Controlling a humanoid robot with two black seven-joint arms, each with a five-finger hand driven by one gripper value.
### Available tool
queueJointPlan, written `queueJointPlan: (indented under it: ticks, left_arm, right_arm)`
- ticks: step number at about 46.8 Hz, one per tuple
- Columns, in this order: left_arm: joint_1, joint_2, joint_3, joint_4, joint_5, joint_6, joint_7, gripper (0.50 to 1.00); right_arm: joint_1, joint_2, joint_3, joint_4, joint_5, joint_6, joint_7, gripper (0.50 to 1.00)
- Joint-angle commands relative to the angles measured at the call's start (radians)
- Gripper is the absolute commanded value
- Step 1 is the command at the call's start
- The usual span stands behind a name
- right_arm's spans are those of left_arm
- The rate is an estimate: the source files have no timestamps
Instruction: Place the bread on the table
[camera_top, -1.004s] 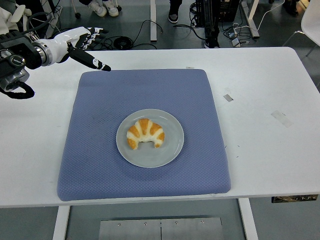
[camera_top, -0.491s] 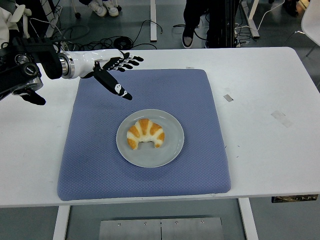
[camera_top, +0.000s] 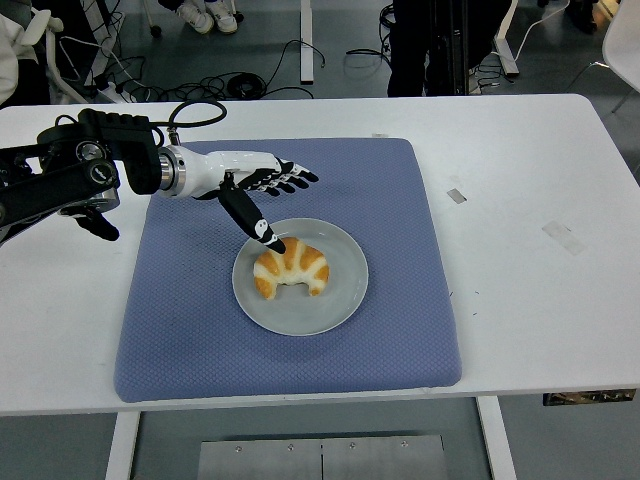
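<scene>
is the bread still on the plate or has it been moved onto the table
On the plate. The croissant lies inside the grey plate's rim on the blue mat; the left hand is open beside it, holding nothing.

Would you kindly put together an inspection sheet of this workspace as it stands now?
Surface: white table with a blue mat on it.
Job's things: bread, a croissant, lies on the grey plate in the middle of the mat.
Clutter: bits of tape on the table's right part.
Grippers: left robot hand open, fingers spread, thumb tip at the bread's upper left edge; right robot hand not in view.
Cables: black cables on the floor beyond the table.
Surroundings: a person's legs at the top.
</scene>
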Motion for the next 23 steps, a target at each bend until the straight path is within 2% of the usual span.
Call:
queueJointPlan:
  ticks: [1,23]
  left_arm:
    - [-0.003,0.001,0.009,-0.017,0.002,0.0,0.0,0.978]
    - [-0.018,-0.002,0.052,-0.041,0.005,0.003,0.0,0.972]
  right_arm:
    - [0.0,0.0,0.0,0.0,0.0,0.0,0.0,1.0]
    - [0.0,0.0,0.0,0.0,0.0,0.0,0.0,1.0]
